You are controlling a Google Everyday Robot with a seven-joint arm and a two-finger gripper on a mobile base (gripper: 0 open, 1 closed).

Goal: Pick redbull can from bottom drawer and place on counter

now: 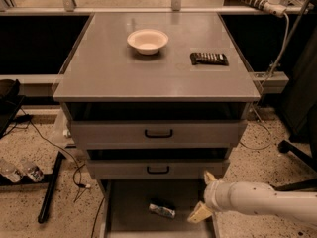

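The redbull can (162, 210) lies on its side in the open bottom drawer (129, 209), near its middle. My gripper (204, 197) is at the drawer's right side, just right of the can and apart from it, with its two cream fingers spread and nothing between them. The white arm (262, 202) reaches in from the right. The counter (153, 73) is the grey top of the cabinet above.
A white bowl (147, 40) and a dark flat packet (209, 58) sit on the counter. Two upper drawers with black handles (158, 133) stick out partly above the bottom drawer. Cables and bottles (20, 170) lie on the floor at left.
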